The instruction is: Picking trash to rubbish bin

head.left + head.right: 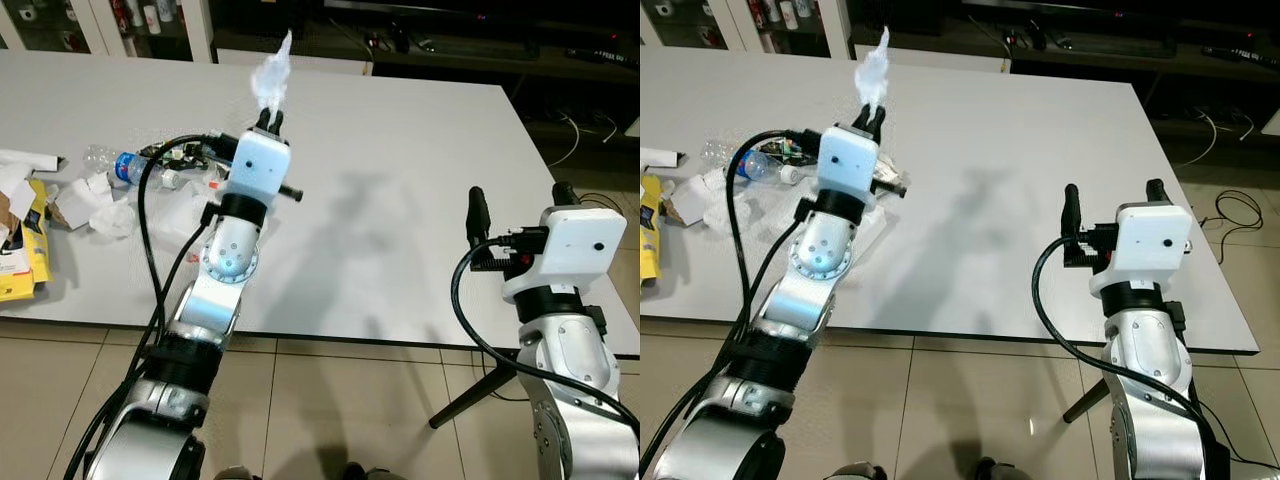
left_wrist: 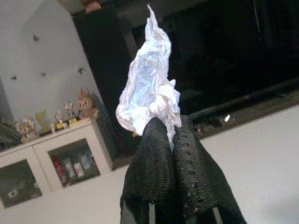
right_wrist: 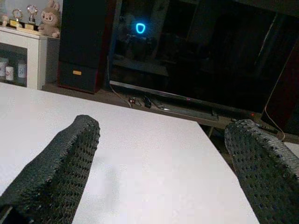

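While my left gripper (image 1: 270, 120) is raised above the wide white rectangular table (image 1: 420, 180), its two black fingers are pinched tight on a crumpled piece of thin white tissue paper (image 1: 272, 75); the paper stands up from the fingertips, clear of the tabletop, over the stretch between the table's left edge and its middle; in the left wrist view the same tissue (image 2: 149, 88) flares upward out of the closed fingers (image 2: 154, 177).

My right gripper (image 1: 520, 205) hovers near the table's front right corner, about over the front edge; its fingers are spread wide apart with nothing between them, and in the right wrist view the two dimpled black pads (image 3: 60, 172) frame bare white tabletop.

Near the table's left edge lies a heap of other litter; a clear plastic bottle with a blue label (image 1: 120, 163) rests on its side; crumpled white paper scraps (image 1: 95, 205) lie just beside it, towards the front edge; a yellow printed packet (image 1: 25, 250) sits at the front left, close to the front edge; torn white paper pieces (image 1: 25, 165) lie at the left edge beyond it.

Beige floor tiles (image 1: 330, 410) run below the table's front edge.
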Robot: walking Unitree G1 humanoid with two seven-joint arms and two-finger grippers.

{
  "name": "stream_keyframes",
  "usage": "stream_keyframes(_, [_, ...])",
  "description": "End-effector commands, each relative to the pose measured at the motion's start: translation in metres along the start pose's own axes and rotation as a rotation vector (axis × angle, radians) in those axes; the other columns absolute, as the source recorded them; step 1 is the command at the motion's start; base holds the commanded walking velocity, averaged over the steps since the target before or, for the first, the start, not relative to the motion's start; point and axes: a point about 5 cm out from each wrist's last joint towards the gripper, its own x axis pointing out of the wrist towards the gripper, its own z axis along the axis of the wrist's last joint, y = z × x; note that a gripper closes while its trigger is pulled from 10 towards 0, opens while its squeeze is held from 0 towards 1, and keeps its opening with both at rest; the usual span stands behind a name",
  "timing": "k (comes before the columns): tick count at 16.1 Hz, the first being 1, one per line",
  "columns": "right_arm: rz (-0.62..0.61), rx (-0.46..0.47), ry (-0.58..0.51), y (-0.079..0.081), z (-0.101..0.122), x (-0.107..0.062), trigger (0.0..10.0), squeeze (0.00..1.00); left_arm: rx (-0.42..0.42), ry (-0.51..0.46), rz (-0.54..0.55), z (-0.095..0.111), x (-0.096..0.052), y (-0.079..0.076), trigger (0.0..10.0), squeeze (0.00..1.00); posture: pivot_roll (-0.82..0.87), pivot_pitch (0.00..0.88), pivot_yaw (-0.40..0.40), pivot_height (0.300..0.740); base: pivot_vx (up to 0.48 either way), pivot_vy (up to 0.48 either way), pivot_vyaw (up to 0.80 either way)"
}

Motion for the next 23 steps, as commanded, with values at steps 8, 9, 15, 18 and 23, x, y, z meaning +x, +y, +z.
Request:
stream_keyframes(8, [0.059, 0.003, 0.023, 0.009, -0.009, 0.003, 10.0, 0.00, 0.106, 0.137, 0.033, -0.026, -0.024, 0.020, 0.0, 0.00, 0.16, 0.086, -0.083, 0.740, 0.000, 0.000, 0.00])
stream_keyframes(9, [0.055, 0.001, 0.023, 0.010, -0.009, 0.003, 10.0, 0.00, 0.091, 0.146, 0.027, -0.025, -0.023, 0.016, 0.0, 0.00, 0.18, 0.092, -0.078, 0.740, 0.000, 0.000, 0.67])
stream_keyframes(15, [0.031, 0.020, 0.025, 0.010, -0.011, 0.003, 10.0, 0.00, 0.049, 0.205, 0.015, -0.031, -0.022, 0.011, 0.0, 0.00, 0.17, 0.086, -0.070, 0.740, 0.000, 0.000, 0.30])
stream_keyframes(18, [0.024, 0.025, 0.025, 0.007, -0.011, 0.004, 10.0, 0.00, 0.040, 0.202, 0.024, -0.027, -0.018, 0.007, 0.0, 0.00, 0.17, 0.080, -0.071, 0.740, 0.000, 0.000, 0.00])
stream_keyframes(23, [0.043, 0.009, 0.023, 0.013, -0.014, 0.008, 10.0, 0.00, 0.072, 0.226, 0.038, -0.033, -0.024, 0.016, 0.0, 0.00, 0.21, 0.091, -0.081, 0.740, 0.000, 0.000, 0.47])
